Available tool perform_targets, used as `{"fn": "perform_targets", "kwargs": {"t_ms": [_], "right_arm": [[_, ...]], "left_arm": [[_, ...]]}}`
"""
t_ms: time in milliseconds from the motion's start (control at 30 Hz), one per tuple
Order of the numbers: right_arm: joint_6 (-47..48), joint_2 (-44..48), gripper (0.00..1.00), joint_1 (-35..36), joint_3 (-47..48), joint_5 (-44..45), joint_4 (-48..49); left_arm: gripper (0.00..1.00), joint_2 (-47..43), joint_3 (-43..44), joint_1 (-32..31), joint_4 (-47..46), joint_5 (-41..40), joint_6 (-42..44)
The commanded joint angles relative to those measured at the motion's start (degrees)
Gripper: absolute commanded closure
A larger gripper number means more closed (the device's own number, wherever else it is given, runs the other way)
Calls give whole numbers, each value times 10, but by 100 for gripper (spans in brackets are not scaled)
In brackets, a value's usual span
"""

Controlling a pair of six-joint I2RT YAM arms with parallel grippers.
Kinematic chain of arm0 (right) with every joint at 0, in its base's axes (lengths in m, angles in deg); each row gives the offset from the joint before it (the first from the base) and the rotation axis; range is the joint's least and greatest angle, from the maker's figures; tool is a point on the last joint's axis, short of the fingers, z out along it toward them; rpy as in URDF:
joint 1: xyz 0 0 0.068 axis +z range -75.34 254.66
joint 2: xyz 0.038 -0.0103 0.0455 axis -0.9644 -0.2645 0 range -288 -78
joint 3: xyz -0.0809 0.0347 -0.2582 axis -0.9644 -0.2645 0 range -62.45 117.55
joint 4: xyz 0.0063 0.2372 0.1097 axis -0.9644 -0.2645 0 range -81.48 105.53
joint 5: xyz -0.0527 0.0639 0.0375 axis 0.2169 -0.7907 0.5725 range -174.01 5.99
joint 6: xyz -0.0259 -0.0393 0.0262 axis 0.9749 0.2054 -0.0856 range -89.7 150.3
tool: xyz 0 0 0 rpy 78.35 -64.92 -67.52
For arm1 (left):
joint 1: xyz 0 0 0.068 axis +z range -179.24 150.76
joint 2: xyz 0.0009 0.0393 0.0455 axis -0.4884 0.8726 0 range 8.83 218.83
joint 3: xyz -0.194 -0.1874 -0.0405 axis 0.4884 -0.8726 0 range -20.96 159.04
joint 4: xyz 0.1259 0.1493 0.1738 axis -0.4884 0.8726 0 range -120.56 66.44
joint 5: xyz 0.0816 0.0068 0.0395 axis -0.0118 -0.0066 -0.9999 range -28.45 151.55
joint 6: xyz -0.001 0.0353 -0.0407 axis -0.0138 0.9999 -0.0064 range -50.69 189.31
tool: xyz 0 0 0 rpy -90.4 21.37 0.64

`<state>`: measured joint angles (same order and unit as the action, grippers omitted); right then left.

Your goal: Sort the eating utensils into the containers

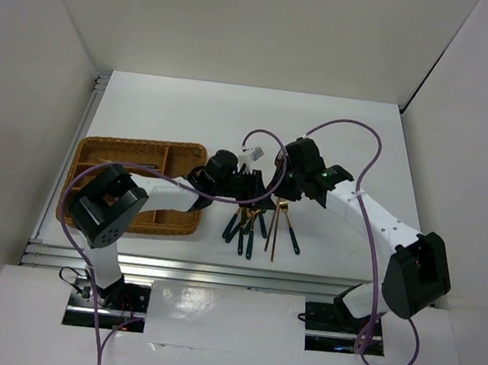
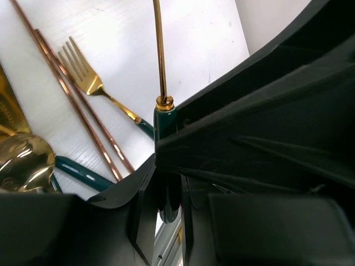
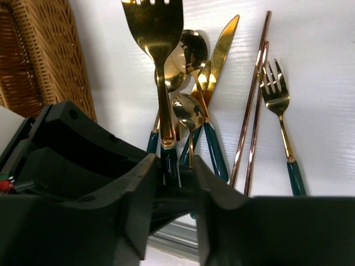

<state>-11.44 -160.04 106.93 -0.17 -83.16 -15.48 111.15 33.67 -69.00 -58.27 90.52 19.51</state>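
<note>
The tray (image 1: 142,143) lies centre left on the bench (image 1: 339,132). Just right of it, the left gripper (image 2: 166,183) is pinched on a teal-handled utensil (image 2: 165,119) whose head is out of frame. The pile (image 1: 247,227) lies lower centre. The right gripper (image 3: 173,169) is letting go of a fork (image 3: 155,33).

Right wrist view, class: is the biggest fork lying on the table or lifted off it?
Lifted: the fork stands up from the right gripper, its head overlapping spoons lying on the table.
</note>
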Motion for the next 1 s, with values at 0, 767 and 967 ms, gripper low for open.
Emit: {"fn": "perform_targets", "kwargs": {"t_ms": [0, 767, 967], "right_arm": [[-5, 26, 59, 6, 28, 0, -8], [-1, 74, 50, -44, -50, 4, -68], [24, 63, 50, -55, -62, 36, -80]], "left_arm": [[73, -29, -21, 16, -55, -7, 3], [74, -363, -172, 281, 177, -505, -197], [77, -309, -82, 314, 340, -599, -339]]}}
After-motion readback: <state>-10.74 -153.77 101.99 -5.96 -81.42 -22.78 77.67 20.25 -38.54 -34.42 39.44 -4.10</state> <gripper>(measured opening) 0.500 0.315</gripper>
